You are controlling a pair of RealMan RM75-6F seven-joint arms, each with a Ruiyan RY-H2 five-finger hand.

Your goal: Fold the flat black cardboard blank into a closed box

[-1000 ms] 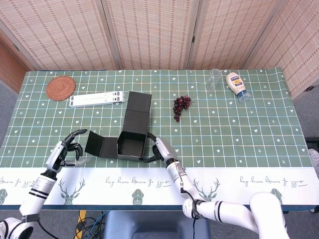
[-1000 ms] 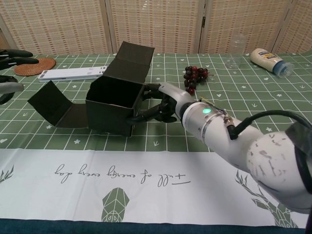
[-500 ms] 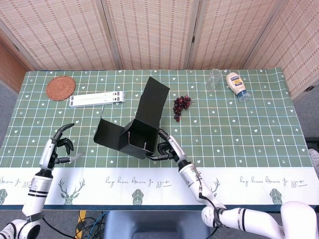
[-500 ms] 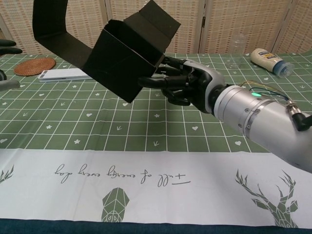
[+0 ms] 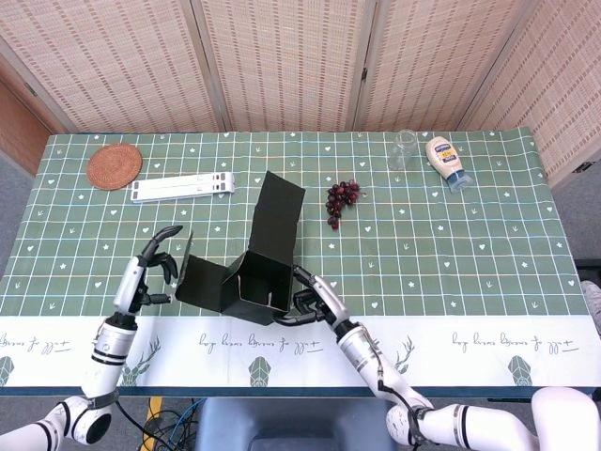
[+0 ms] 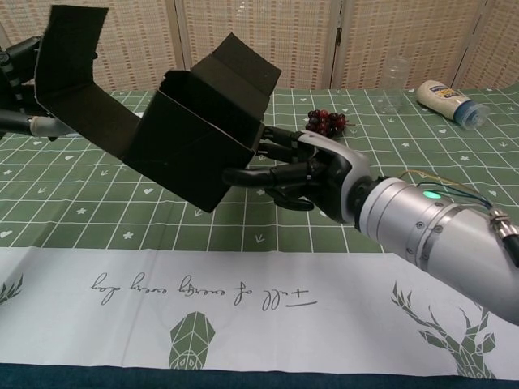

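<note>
The black cardboard box point(image 5: 254, 282) point(image 6: 190, 134) is half folded and lifted off the table, tilted with its open side facing up. One long flap point(image 5: 277, 221) stands up behind it, and another flap point(image 5: 197, 277) point(image 6: 77, 77) sticks out to the left. My right hand point(image 5: 310, 303) point(image 6: 304, 166) grips the box's right wall, with a thumb on the front wall. My left hand point(image 5: 153, 268) point(image 6: 24, 77) is beside the left flap with its fingers spread; the flap hides part of it in the chest view, and I cannot tell if it touches.
Purple grapes point(image 5: 341, 199) lie behind the box. A white flat stand point(image 5: 183, 186) and a woven coaster point(image 5: 115, 165) sit at the back left. A clear glass point(image 5: 404, 148) and a mayonnaise bottle point(image 5: 446, 162) are at the back right. The green tablecloth point(image 5: 470, 244) covers the table.
My left hand has moved right and up toward the left flap. The box has been lifted off the table and turned in my right hand's hold.
</note>
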